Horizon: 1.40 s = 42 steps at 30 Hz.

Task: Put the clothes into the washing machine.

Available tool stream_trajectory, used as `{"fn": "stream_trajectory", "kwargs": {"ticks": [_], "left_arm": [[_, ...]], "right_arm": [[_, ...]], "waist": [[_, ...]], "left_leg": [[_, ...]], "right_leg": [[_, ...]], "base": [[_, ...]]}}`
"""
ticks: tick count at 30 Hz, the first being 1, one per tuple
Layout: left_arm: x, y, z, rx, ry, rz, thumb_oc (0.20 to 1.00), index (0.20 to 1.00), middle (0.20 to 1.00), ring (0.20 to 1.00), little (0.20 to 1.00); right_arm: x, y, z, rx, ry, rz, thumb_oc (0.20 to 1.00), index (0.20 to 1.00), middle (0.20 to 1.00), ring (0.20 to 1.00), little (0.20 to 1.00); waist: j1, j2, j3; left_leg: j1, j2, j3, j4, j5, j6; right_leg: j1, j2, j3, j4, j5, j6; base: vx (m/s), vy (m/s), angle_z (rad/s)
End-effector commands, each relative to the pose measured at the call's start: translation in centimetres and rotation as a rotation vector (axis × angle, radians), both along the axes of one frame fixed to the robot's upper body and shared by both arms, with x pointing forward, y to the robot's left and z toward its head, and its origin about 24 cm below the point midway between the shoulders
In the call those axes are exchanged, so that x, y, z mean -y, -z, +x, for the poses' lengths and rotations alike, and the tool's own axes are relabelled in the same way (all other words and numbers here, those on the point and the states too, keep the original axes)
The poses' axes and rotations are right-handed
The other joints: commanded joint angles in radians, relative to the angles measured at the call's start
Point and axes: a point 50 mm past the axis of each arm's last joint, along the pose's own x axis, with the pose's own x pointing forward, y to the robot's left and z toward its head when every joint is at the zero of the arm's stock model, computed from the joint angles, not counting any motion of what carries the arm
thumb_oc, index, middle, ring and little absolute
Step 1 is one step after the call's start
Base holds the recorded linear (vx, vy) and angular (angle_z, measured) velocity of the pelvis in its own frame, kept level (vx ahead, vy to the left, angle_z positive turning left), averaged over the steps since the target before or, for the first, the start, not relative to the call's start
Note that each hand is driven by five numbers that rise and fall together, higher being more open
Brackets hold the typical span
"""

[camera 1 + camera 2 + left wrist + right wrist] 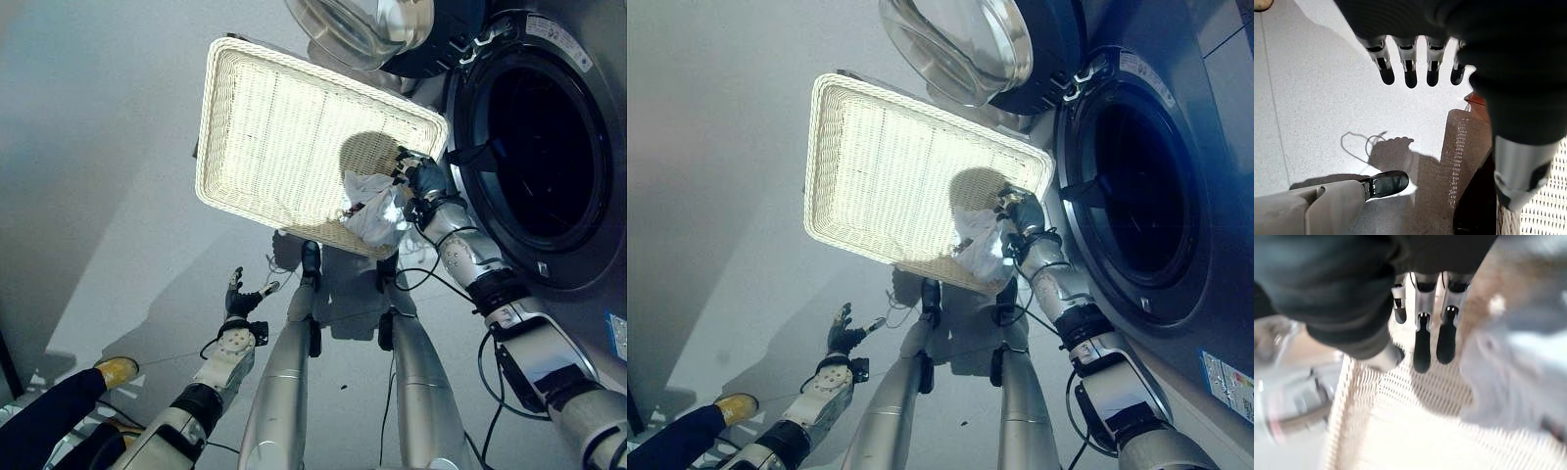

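A white cloth (377,213) lies bunched in the corner of the white wicker basket (284,137) nearest the washing machine (549,264). My right hand (423,181) hovers over that corner, right beside the cloth. In the right wrist view its fingers (1422,347) reach out straight over the weave, with the cloth (1508,377) next to them and nothing held. The machine's dark drum opening (539,157) stands open just right of the basket. My left hand (235,294) hangs low over the floor, well short of the basket, its fingers (1409,73) straight and holding nothing.
The machine's round glass door (362,29) is swung open beyond the basket's far end. A person's yellow shoe (118,370) and dark trouser leg stand on the pale floor at the lower left. The basket's edge (1542,215) lies close to my left hand.
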Motion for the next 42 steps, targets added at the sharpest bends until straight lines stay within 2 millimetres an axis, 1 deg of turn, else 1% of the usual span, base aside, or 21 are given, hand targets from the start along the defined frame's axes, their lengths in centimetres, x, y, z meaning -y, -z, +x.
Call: {"fn": "stream_trajectory", "kwargs": {"ticks": [1,2,3,5,10,13,14,21,26,28,36,42], "left_arm": [[-1.2,0.2,-0.8,0.011,-0.043,0.02,1.0,1.0,1.0,1.0,1.0],[-1.7,0.1,-0.9,0.009,-0.046,0.027,1.0,1.0,1.0,1.0,1.0],[-1.8,0.1,-0.9,0.01,-0.047,0.028,1.0,1.0,1.0,1.0,1.0],[-2.2,0.1,-1.0,0.008,-0.051,0.032,1.0,1.0,1.0,1.0,1.0],[-2.6,-0.2,-0.7,0.008,-0.061,0.04,1.0,1.0,1.0,1.0,1.0],[-2.8,-0.3,-0.5,0.011,-0.064,0.047,1.0,1.0,1.0,1.0,1.0],[-2.9,-0.4,-0.5,0.012,-0.069,0.049,1.0,1.0,1.0,1.0,1.0],[-3.3,-0.5,-0.3,0.012,-0.08,0.062,1.0,1.0,1.0,1.0,1.0],[-3.2,-0.6,0.0,0.01,-0.079,0.066,1.0,1.0,1.0,1.0,1.0],[-3.0,-0.8,0.3,0.013,-0.072,0.067,1.0,1.0,1.0,1.0,1.0],[-2.3,-1.2,0.9,0.022,-0.049,0.069,1.0,1.0,1.0,1.0,1.0],[-1.7,-1.5,1.4,0.025,-0.027,0.063,1.0,1.0,1.0,1.0,1.0]], "right_arm": [[-0.4,-3.7,-0.9,0.176,0.011,-0.334,1.0,1.0,1.0,1.0,1.0],[-0.5,-3.7,-1.4,0.191,0.005,-0.475,1.0,1.0,1.0,1.0,1.0],[-0.6,-3.7,-1.5,0.196,0.006,-0.486,1.0,1.0,1.0,1.0,1.0],[-1.0,-3.4,-2.0,0.21,-0.012,-0.613,1.0,1.0,1.0,1.0,1.0],[-1.6,-2.0,-2.6,0.195,-0.053,-0.789,1.0,1.0,1.0,1.0,1.0],[-1.6,-1.3,-2.8,0.165,-0.064,-0.855,1.0,1.0,1.0,1.0,1.0],[-1.5,-0.7,-2.9,0.14,-0.075,-0.888,1.0,1.0,1.0,1.0,1.0],[-1.3,1.3,-3.4,0.069,-0.131,-0.97,1.0,1.0,1.0,1.0,1.0],[-1.3,2.6,-3.4,0.029,-0.143,-1.044,1.0,1.0,1.0,1.0,1.0],[-1.0,3.3,-3.1,-0.004,-0.124,-1.118,1.0,1.0,1.0,1.0,1.0],[-1.2,4.9,-2.1,-0.082,-0.092,-1.157,1.0,1.0,1.0,1.0,1.0],[-1.1,5.1,-1.2,-0.124,-0.048,-1.195,1.0,1.0,1.0,1.0,1.0]], "waist": [[-0.009,0.015,0.005],[-0.012,0.004,0.005],[-0.012,0.002,0.005],[-0.016,-0.007,0.005],[-0.026,-0.024,0.005],[-0.03,-0.03,0.005],[-0.032,-0.034,0.005],[-0.038,-0.043,0.005],[-0.038,-0.044,0.005],[-0.035,-0.041,0.005],[-0.016,-0.026,0.005],[-0.001,-0.014,0.005]], "left_leg": [[-0.019,-0.078,-0.002,0.061,-0.07,-0.002],[-0.02,-0.077,-0.002,0.063,-0.071,-0.001],[-0.02,-0.077,-0.002,0.063,-0.071,-0.001],[-0.019,-0.075,-0.001,0.062,-0.071,0.0],[-0.019,-0.071,-0.001,0.062,-0.072,-0.001],[-0.02,-0.068,-0.001,0.058,-0.071,-0.003],[-0.02,-0.067,-0.001,0.056,-0.071,-0.003],[-0.017,-0.065,-0.002,0.05,-0.07,-0.007],[-0.02,-0.067,-0.008,0.048,-0.067,-0.009],[-0.024,-0.068,-0.011,0.043,-0.063,-0.012],[-0.039,-0.062,-0.017,0.015,-0.044,-0.017],[-0.053,-0.065,-0.027,0.007,-0.035,-0.021]], "right_leg": [[0.015,0.012,-0.081,-0.027,0.001,0.083],[0.017,0.012,-0.084,-0.029,0.0,0.084],[0.018,0.013,-0.084,-0.029,0.0,0.085],[0.019,0.014,-0.087,-0.028,0.0,0.088],[0.021,0.017,-0.085,-0.029,-0.003,0.094],[0.021,0.017,-0.085,-0.032,-0.002,0.097],[0.021,0.018,-0.085,-0.033,-0.002,0.098],[0.025,0.018,-0.084,-0.039,0.0,0.103],[0.022,0.015,-0.084,-0.042,0.003,0.106],[0.019,0.012,-0.086,-0.046,0.006,0.108],[0.007,0.003,-0.099,-0.057,0.011,0.11],[-0.004,-0.002,-0.108,-0.058,0.014,0.11]], "base": [[0.0,0.0,0.0],[0.0,0.0,0.0],[-0.02,-0.038,0.01],[0.0,0.0,0.0],[0.0,0.0,0.0],[-0.01,-0.006,0.01],[-0.02,-0.018,0.04],[-0.01,-0.011,0.03],[0.0,0.0,0.0],[0.0,0.0,0.0],[-0.01,-0.015,0.03],[0.0,-0.014,0.04]]}}
